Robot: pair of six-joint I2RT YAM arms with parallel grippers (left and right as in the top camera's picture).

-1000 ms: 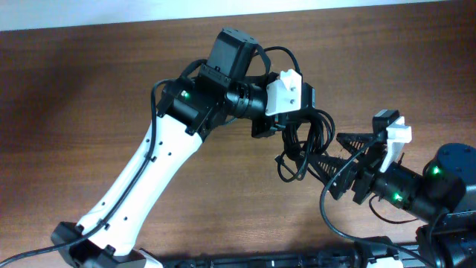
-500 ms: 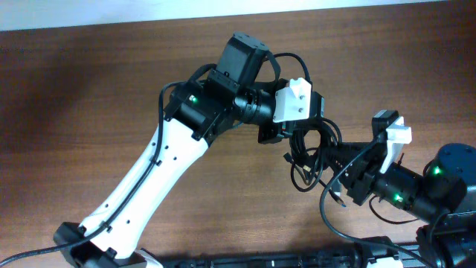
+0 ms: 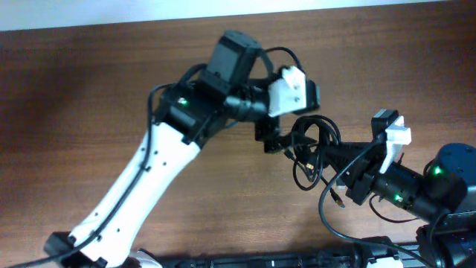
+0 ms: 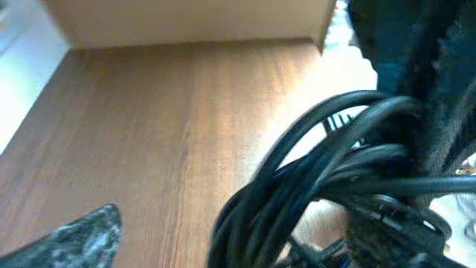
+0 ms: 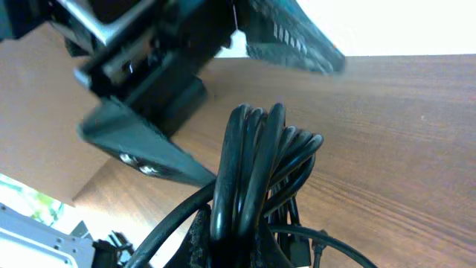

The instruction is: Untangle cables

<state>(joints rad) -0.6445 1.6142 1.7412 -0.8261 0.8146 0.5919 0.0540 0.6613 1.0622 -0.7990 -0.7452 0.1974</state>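
Note:
The cables (image 3: 314,149) are a bundle of thin black loops hanging well above the brown table (image 3: 89,112), right of centre. My right gripper (image 3: 332,158) is shut on them. In the right wrist view the loops (image 5: 253,156) stand upright, pinched between the textured pads of that gripper (image 5: 249,242). My left gripper (image 3: 281,141) is open at the bundle's left side. In the left wrist view the cables (image 4: 312,179) lie off to the right, apart from the left finger (image 4: 78,238). A loose plug end (image 3: 338,199) dangles below the bundle.
The left arm's white link (image 3: 141,186) crosses the table diagonally from the bottom left. The right arm's dark body (image 3: 424,190) sits at the bottom right. A pale wall (image 3: 238,11) runs along the table's far edge. Bare wood lies to the left.
My right gripper has shut on the cable bundle. My left gripper has let go of it and opened wide.

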